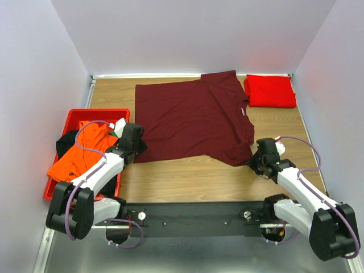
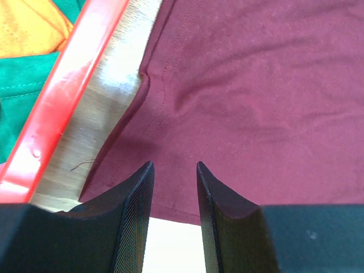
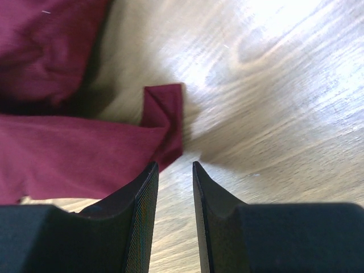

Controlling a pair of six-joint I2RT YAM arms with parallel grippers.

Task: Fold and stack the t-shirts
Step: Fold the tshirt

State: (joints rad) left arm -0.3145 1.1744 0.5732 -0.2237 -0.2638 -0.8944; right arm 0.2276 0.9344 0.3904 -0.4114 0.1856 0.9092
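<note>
Both low: left tool (image 2: 174, 166), right tool (image 3: 174, 165) flank t-shirt (image 1: 193, 116).

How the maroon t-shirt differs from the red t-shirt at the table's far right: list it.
The maroon t-shirt is dark; the red t-shirt is bright. The maroon t-shirt lies spread open, sleeves out, while the red t-shirt is folded into a compact rectangle. The maroon t-shirt covers the middle of the table; the red t-shirt takes only the far right corner. Both are plain cloth lying on the wooden table.
</note>
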